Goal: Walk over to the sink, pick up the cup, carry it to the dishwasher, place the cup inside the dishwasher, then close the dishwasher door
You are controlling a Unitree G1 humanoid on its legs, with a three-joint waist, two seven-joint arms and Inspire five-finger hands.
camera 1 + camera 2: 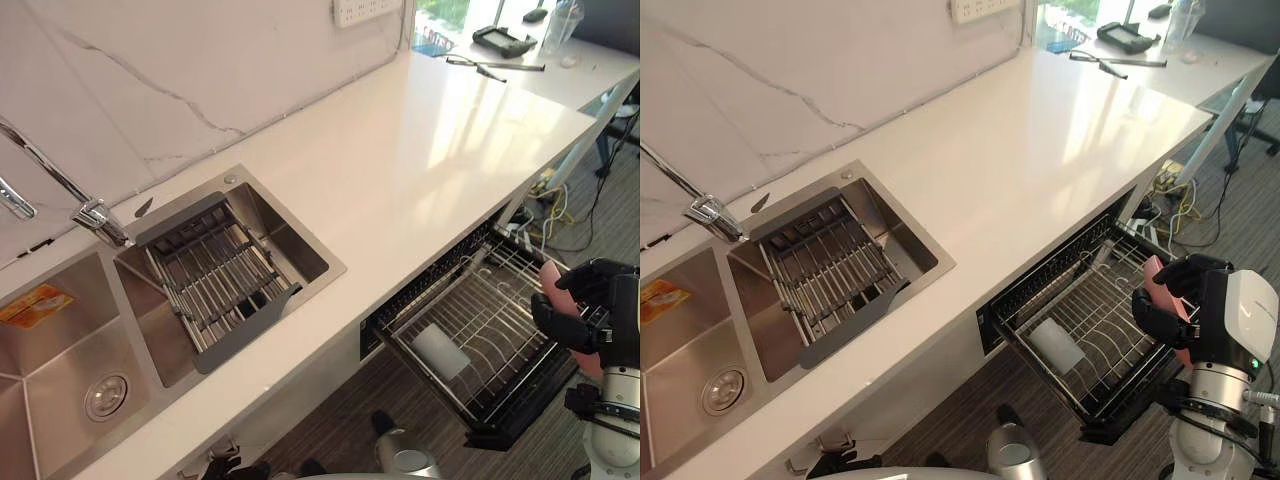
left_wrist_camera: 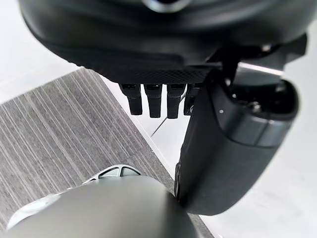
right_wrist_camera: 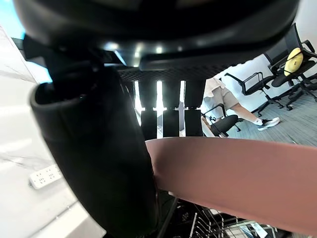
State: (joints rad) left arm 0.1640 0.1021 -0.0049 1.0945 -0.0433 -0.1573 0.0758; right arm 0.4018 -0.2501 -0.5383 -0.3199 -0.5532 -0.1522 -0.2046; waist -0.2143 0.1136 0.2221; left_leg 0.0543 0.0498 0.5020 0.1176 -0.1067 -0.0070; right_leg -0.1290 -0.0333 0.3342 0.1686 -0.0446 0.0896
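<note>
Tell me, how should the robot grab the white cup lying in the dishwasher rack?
Round its curved middle, coming down from above, I'd say. The white cup lies on its side in the pulled-out rack, so its round wall faces up and the wires block reaching from below. The right hand is curled round the pink cup, so it's busy.

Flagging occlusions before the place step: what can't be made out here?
- cup: right hand covers most of it in the eye views; the right wrist view's edge cuts off one end.
- Dark items on the far counter: too small to identify.
</note>
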